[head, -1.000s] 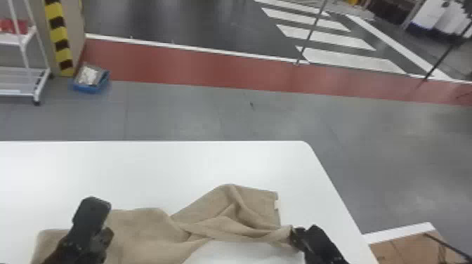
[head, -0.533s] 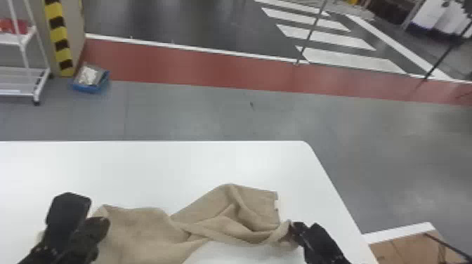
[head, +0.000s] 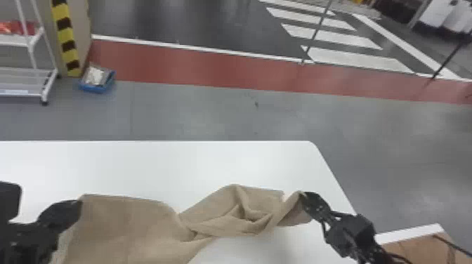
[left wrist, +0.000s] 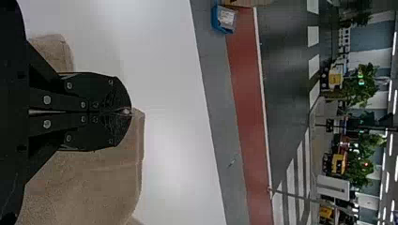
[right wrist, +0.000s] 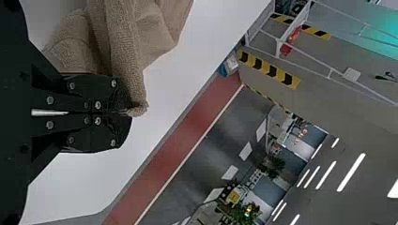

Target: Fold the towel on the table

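Note:
The tan towel (head: 133, 224) lies across the front of the white table, flatter at its left and twisted and bunched at its right. At its upper left corner is my left gripper (head: 79, 207); in the left wrist view the left gripper (left wrist: 127, 111) is shut on an edge of the towel (left wrist: 94, 183). At the towel's right end stands my right gripper (head: 305, 198). The right wrist view has the right gripper (right wrist: 129, 112) shut on a gathered corner of the towel (right wrist: 126, 51), which rises in folds from the fingertips.
The white table (head: 140, 165) extends behind the towel, with its rounded corner at the back right. A cardboard box (head: 421, 245) stands beyond the table's right edge. On the floor farther off are a blue tray (head: 96, 79) and a white rack (head: 26, 72).
My left gripper has moved left, and the towel's left part now stretches from it. The right gripper has shifted slightly up with its corner of the towel, which looks more raised.

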`<state>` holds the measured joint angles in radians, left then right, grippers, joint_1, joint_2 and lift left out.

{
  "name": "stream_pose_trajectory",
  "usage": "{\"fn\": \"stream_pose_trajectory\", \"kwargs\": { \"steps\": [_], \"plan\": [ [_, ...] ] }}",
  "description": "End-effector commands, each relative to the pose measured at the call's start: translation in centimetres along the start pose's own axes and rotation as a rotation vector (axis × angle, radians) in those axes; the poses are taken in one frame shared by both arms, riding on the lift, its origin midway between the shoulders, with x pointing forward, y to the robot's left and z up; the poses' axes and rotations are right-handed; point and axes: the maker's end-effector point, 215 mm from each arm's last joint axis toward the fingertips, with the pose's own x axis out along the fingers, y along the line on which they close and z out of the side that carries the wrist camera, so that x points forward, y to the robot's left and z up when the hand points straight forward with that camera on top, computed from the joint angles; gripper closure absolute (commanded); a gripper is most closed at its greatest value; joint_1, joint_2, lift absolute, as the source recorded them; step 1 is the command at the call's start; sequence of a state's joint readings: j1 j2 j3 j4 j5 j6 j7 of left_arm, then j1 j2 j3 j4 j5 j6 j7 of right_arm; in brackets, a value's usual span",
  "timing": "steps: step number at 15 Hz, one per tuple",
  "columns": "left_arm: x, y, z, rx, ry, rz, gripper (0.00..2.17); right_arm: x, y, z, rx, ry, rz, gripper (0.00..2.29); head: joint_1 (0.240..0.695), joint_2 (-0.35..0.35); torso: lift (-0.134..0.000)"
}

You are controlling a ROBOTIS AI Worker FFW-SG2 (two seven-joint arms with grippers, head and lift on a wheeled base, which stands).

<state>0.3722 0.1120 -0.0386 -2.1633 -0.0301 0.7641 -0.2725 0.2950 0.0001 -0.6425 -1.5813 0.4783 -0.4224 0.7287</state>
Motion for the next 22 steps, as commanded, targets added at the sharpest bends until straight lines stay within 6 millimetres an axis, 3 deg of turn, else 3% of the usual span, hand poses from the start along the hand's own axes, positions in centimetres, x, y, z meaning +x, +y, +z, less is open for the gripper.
{"fn": "stream_pose_trajectory", "kwargs": {
  "steps": [1, 3, 5, 9, 13, 16, 17, 18, 20, 22],
  "plan": [
    [-0.6, 3.2, 1.2, -0.037, -0.022, 0.038, 1.7, -0.9, -3.9, 2.0, 0.027, -0.063, -0.069, 1.95, 0.695, -0.295, 0.0],
    [-0.6, 4.8, 2.4, -0.062, -0.028, 0.043, 1.7, 0.4, -6.3, 3.8, 0.043, -0.097, -0.109, 1.95, 0.695, -0.272, 0.0],
    [0.5, 5.4, 5.6, -0.061, -0.069, 0.033, 1.7, 2.6, -9.8, 5.6, 0.129, -0.123, -0.159, 1.95, 0.695, -0.259, 0.0],
    [5.3, 7.0, 10.7, -0.066, -0.104, 0.018, 1.7, 6.8, -13.2, 9.5, 0.19, -0.15, -0.182, 1.95, 0.695, -0.237, 0.0],
    [8.8, 8.6, 16.6, -0.088, -0.14, -0.016, 1.7, 9.9, -18.1, 11.9, 0.227, -0.137, -0.227, 1.95, 0.695, -0.22, 0.0],
    [9.0, 10.2, 21.2, -0.119, -0.202, -0.058, 1.7, 10.8, -22.3, 13.9, 0.235, -0.139, -0.265, 1.95, 0.649, -0.218, 0.0],
    [8.3, 11.4, 22.0, -0.136, -0.227, -0.063, 1.7, 10.9, -22.7, 14.1, 0.228, -0.132, -0.266, 1.95, 0.613, -0.218, 0.0],
    [7.5, 12.4, 22.0, -0.153, -0.255, -0.072, 1.7, 10.6, -22.6, 14.0, 0.22, -0.13, -0.261, 1.95, 0.594, -0.217, 0.0],
    [4.7, 13.8, 19.4, -0.196, -0.31, -0.11, 1.7, 9.2, -20.8, 12.6, 0.182, -0.116, -0.239, 1.95, 0.577, -0.208, 0.0],
    [2.1, 14.9, 15.5, -0.175, -0.348, -0.123, 1.7, 7.3, -16.3, 10.8, 0.078, -0.116, -0.18, 1.95, 0.604, -0.19, 0.0]
  ]
}}
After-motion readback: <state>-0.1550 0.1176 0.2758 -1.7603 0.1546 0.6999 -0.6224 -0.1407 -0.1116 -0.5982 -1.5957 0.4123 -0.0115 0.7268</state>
